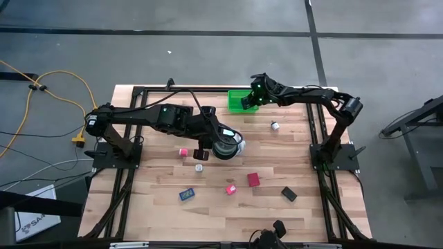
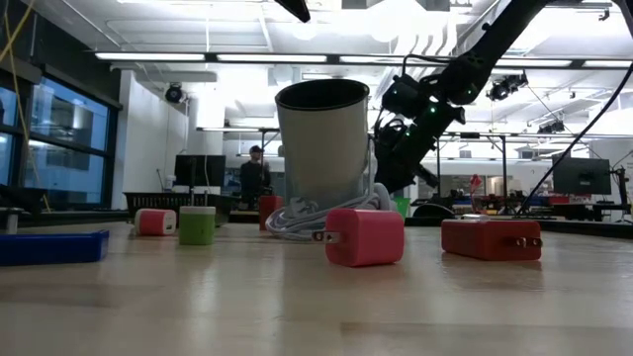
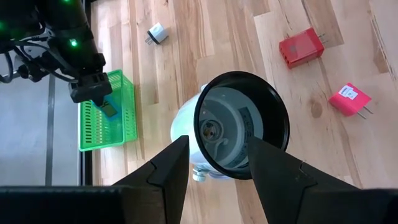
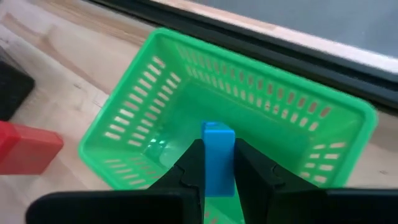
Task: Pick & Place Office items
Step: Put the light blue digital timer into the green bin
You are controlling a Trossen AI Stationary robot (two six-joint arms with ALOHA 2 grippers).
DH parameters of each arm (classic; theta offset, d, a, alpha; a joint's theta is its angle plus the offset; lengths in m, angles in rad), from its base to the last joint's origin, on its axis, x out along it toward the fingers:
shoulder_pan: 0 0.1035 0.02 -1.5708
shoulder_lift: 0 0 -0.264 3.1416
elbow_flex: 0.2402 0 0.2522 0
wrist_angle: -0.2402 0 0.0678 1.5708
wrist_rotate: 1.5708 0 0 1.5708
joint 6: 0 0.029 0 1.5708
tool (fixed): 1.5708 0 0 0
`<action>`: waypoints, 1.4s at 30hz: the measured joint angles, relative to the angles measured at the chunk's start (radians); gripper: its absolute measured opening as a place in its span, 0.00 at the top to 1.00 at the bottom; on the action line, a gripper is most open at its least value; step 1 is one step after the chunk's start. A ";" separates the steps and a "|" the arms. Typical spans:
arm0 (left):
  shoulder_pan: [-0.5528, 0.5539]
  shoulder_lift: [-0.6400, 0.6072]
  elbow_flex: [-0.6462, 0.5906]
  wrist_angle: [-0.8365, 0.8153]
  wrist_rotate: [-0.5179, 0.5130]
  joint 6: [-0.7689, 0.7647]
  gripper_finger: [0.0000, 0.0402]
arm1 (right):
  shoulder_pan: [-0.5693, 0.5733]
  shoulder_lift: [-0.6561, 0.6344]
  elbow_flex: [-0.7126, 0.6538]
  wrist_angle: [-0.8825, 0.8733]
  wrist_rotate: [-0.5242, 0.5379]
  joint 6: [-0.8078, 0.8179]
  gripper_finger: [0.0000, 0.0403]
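Wood-plank table [image 1: 277,162], slotted green plastic bin [image 4: 261,112], prob. plastic blue block [image 4: 217,152] in right tool [image 4: 217,163].

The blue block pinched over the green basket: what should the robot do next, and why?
Probably open the right gripper and let go. Its fingers are shut on the blue block, which hangs right above the inside of the green basket, so it should drop in. The left gripper hovers above a round container, out of the way.
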 joint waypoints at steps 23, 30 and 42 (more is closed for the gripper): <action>0.000 0.000 0.000 0.000 0.000 0.000 0.61 | 0.000 0.000 0.000 -0.034 -0.002 -0.022 0.87; 0.000 0.000 0.000 0.000 -0.001 0.000 0.61 | 0.000 0.000 0.001 -0.037 -0.002 -0.023 0.87; 0.000 0.000 0.000 0.000 -0.001 0.000 0.61 | 0.000 0.000 0.000 -0.042 -0.017 -0.024 0.72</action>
